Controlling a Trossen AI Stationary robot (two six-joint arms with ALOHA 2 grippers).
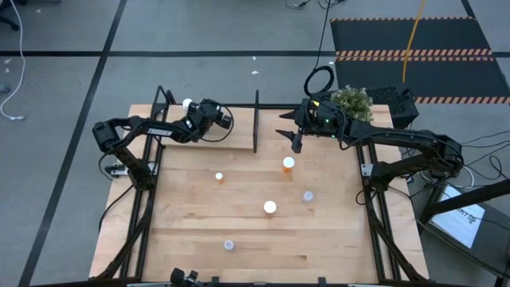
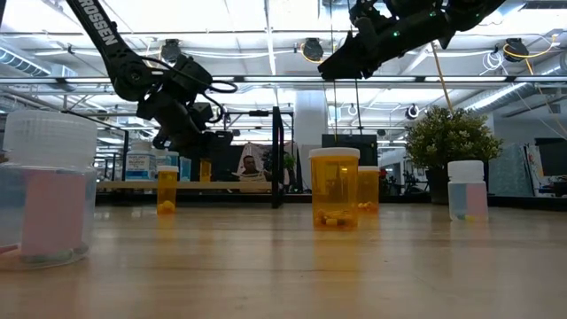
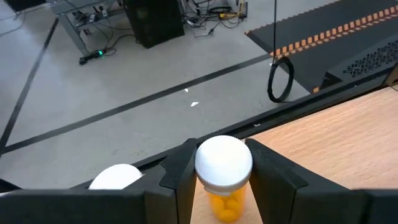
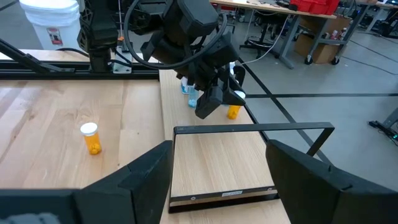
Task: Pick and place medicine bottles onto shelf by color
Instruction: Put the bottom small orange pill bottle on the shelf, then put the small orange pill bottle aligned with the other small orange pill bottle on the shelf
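My left gripper (image 3: 224, 186) is at the middle of the shelf's (image 1: 231, 142) far edge, shut on an orange bottle with a white cap (image 3: 224, 165), which also shows in the right wrist view (image 4: 234, 112). Whether the bottle's base touches the plank, I cannot tell. Pale blue bottles (image 4: 188, 93) stand just behind it, and a white cap (image 3: 115, 177) shows beside it. My right gripper (image 4: 217, 180) is open and empty, hovering right of the black divider (image 1: 256, 119). More bottles stand on the tabletop: orange (image 1: 288, 164), small orange (image 1: 219, 177), white-capped (image 1: 270, 207), pale blue (image 1: 307, 196). My left gripper pinches the orange bottle between its two fingers (image 3: 180, 177), which stand on either side of the white cap (image 3: 202, 165). The fingers slant down toward the table's far edge. The bottle is upright, its orange body (image 3: 227, 205) below the fingers.
Another pale blue bottle (image 1: 229, 245) stands near the table's front edge. A potted plant (image 1: 351, 102) stands at the far right, by the right arm. The shelf's black frame rail (image 4: 249, 129) stands left of my right gripper. The floor lies beyond the far edge.
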